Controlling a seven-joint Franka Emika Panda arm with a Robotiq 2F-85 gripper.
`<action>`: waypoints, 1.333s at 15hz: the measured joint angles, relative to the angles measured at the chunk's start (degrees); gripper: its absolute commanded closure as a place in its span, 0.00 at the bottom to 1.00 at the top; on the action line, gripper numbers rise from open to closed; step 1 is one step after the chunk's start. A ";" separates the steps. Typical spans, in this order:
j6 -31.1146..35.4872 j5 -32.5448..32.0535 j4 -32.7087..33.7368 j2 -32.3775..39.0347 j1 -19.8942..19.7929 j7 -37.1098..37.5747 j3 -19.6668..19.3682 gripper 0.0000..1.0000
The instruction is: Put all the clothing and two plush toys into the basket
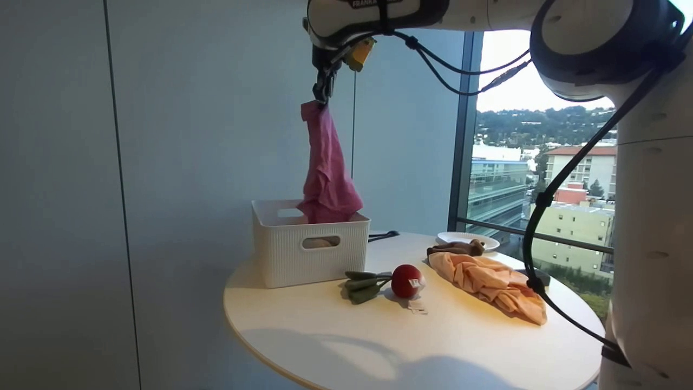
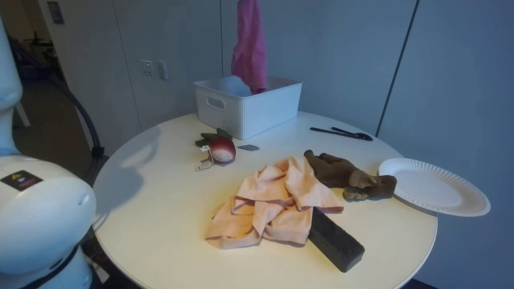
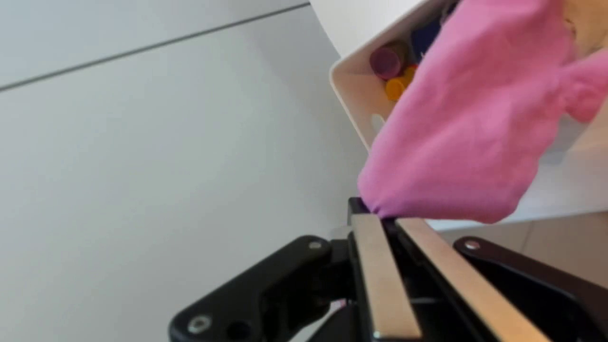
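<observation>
Fingers (image 3: pixel 384 280): clamping the top edge of the pink cloth (image 1: pixel 327 179), pressing close together on the thin fabric.
Pink cloth: hanging tall and narrow over the basket (image 1: pixel 314 265), widening toward a loose hem that is reaching about rim level; how deep it is dipping, I cannot tell. The high hold is presumably serving to bring the whole length above the opening before release.
Basket: standing on the round worktop (image 2: pixel 160 200), its mouth lying beneath the cloth. The ribbed white walls are looking like stiff plastic, pierced by oval handle holes. A purple thing (image 3: pixel 387 61) and a yellow thing (image 3: pixel 395 89) are lying inside, the cloth partly hiding the contents.
Peach cloth (image 2: pixel 281 184): lying in soft crumples over one end of the black block (image 2: pixel 336 241), its raised folds probably offering an easy pinch.
Brown toy (image 2: pixel 333 172): lying between the peach cloth and the plate (image 2: pixel 425 188), apparently touching the cloth; its smooth body is likely giving under a squeeze.
Red toy (image 2: pixel 222 150): presumably the second plush, resting on its round side, green leaves spreading just beside the basket.
</observation>
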 measured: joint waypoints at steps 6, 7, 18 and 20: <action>-11.61 -2.88 -4.45 3.78 3.96 11.60 2.55 0.19; -12.47 -1.03 -5.31 3.47 4.50 12.79 3.20 0.12; -16.88 -2.64 -17.05 -6.32 4.30 31.10 3.42 0.00; -16.88 -2.64 -17.34 -6.40 4.30 31.34 3.46 0.00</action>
